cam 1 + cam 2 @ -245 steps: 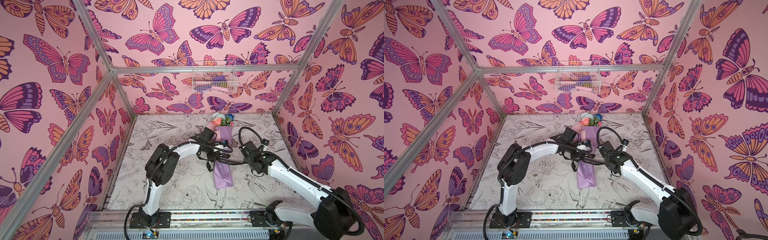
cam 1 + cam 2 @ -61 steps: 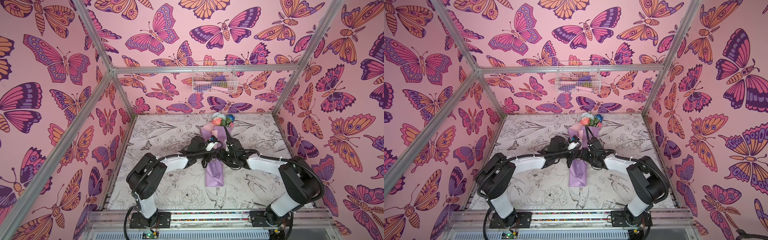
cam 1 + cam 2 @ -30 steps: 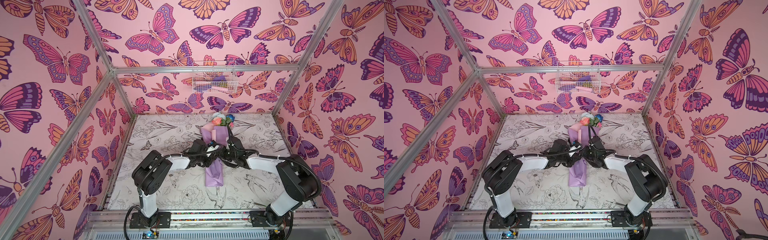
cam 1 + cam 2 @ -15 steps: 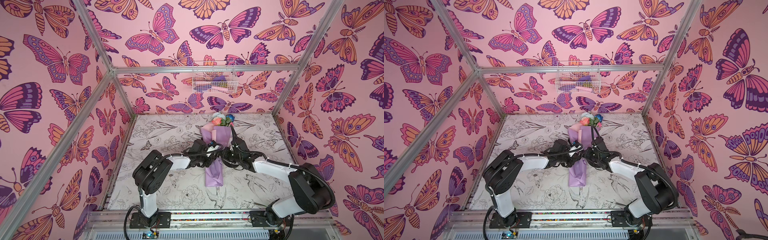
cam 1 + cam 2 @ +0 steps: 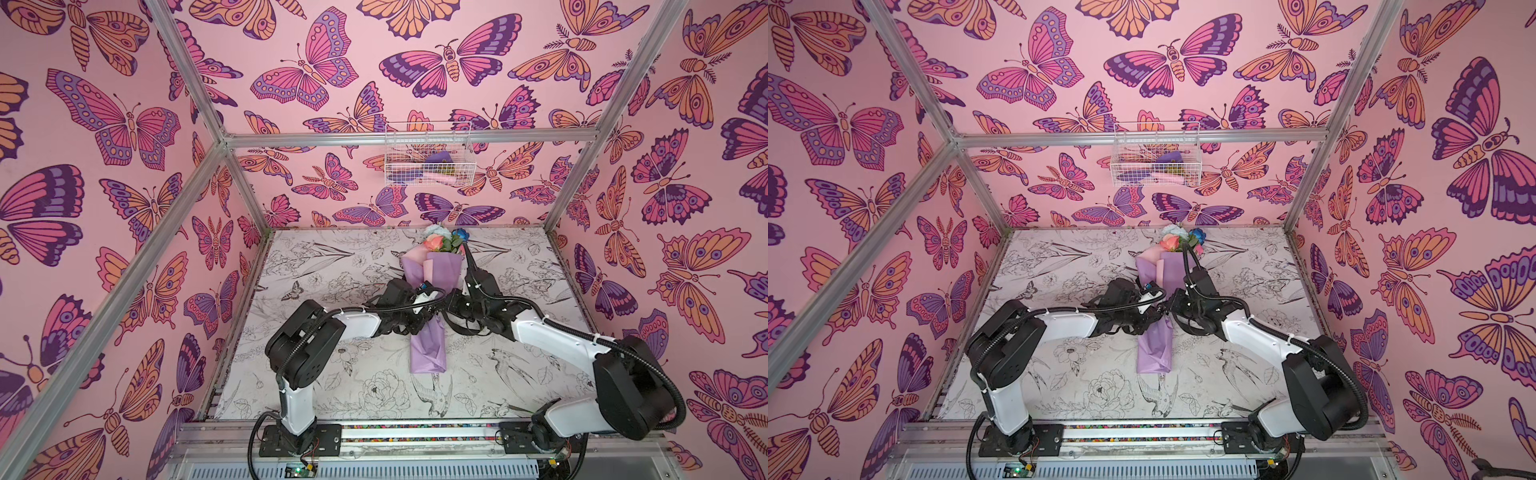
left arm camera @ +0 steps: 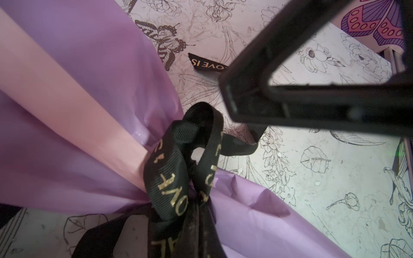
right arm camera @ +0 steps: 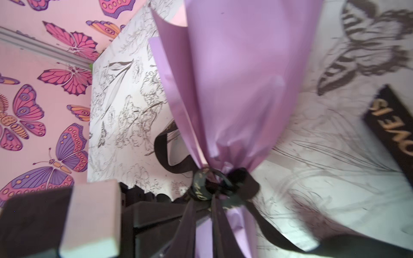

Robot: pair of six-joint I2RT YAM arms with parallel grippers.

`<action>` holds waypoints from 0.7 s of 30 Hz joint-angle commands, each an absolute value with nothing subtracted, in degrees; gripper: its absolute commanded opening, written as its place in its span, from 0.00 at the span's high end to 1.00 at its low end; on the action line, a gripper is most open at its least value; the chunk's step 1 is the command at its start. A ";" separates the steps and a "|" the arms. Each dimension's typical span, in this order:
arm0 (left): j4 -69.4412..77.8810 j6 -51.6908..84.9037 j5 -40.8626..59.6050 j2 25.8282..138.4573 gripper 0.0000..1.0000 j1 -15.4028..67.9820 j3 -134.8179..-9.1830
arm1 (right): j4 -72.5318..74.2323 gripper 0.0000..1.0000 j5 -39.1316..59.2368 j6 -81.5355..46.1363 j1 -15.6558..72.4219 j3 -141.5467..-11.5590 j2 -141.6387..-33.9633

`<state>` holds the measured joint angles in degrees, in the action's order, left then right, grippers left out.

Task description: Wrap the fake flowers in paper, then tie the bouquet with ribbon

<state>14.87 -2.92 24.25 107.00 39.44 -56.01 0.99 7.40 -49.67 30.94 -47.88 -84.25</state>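
The bouquet of fake flowers (image 5: 432,270) lies lengthwise in the middle of the table, in lilac paper, with peach and blue blooms (image 5: 1181,241) at the far end. A black ribbon (image 6: 176,169) with gold letters is knotted round its waist (image 7: 212,185). My left gripper (image 5: 428,320) and right gripper (image 5: 451,309) meet at that waist from either side. Ribbon strands run from the knot straight into my left gripper (image 6: 196,245), which is shut on them. Two more taut strands run into my right gripper (image 7: 203,245), which is partly open. A loose ribbon end (image 6: 206,64) lies on the table.
A white wire basket (image 5: 428,158) with purple and pink things hangs on the back wall. The table (image 5: 332,266) has a flower-print cover, walled by butterfly panels and aluminium posts. The right arm's cable loops over the bouquet's upper part (image 5: 471,266).
The right arm's gripper has moved in from the right to the bouquet's waist. Left arm and bouquet have barely shifted.
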 commanded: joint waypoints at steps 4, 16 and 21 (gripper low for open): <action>13.14 -3.95 25.31 107.57 1.00 39.64 -56.34 | 4.09 0.84 12.40 -51.06 30.73 -50.60 -89.71; 13.18 -3.96 25.18 107.41 1.00 39.66 -56.25 | 4.39 0.84 11.39 -51.61 30.76 -49.76 -91.88; 13.18 -3.96 25.26 107.51 1.00 39.65 -56.25 | 5.80 0.82 11.55 -51.67 30.67 -49.83 -92.80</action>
<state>14.87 -2.94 24.23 107.00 39.44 -56.01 4.16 11.62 -51.03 30.89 -49.19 -92.03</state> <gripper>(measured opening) 0.049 0.182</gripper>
